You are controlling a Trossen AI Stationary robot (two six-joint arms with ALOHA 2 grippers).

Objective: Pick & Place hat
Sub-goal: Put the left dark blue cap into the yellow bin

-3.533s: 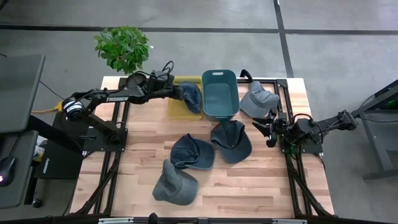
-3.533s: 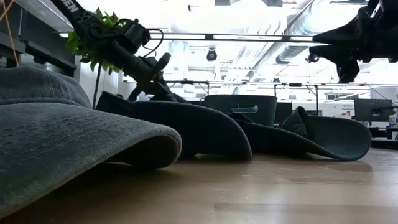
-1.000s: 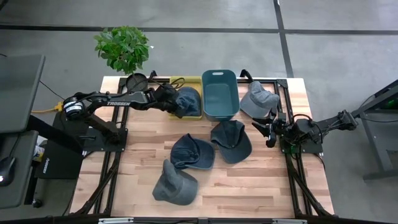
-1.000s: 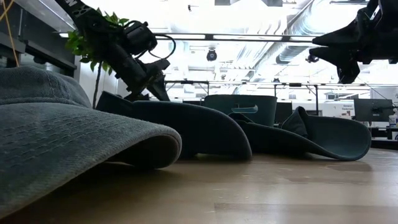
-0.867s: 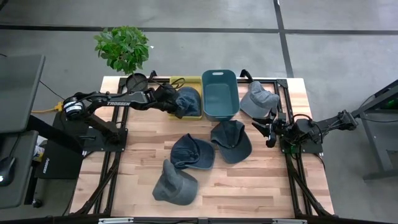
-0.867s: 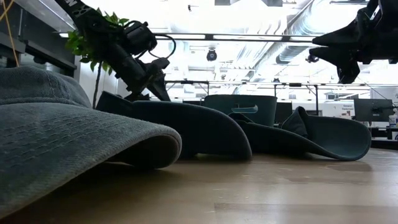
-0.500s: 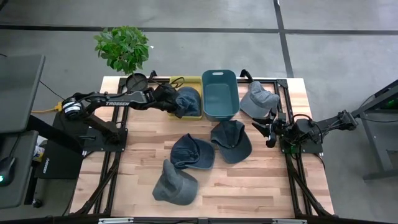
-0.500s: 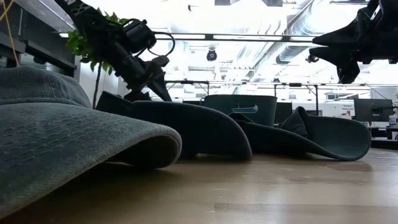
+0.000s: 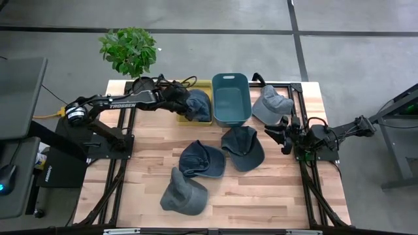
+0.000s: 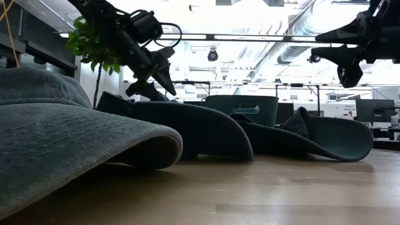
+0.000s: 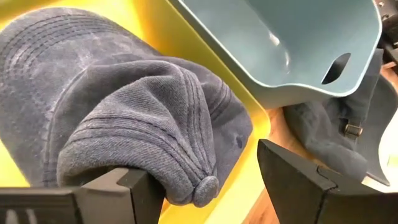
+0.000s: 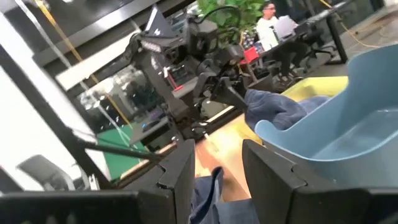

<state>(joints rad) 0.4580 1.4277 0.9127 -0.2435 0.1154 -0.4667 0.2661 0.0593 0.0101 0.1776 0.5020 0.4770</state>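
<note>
Your left wrist view shows the left gripper [image 11: 205,186] spread wide, holding nothing, over the blue denim cap [image 11: 124,106] lying in the yellow bin [image 11: 249,134]. From overhead, the teal bin [image 9: 230,98] sits beside it. The right gripper [image 9: 285,134] waits open, near the grey cap [image 9: 271,103].

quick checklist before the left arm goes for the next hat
1. Blue hat lies in the yellow bin: ok.
2. Left gripper open, holding nothing: ok.
3. Left gripper raised off the hat: cannot tell, close above it.
4. Teal bin empty: ok.
5. Hats left on the table: four, not ok, task unfinished.
6. Right gripper open, waiting at the table's right side, near the grey hat: ok.
</note>
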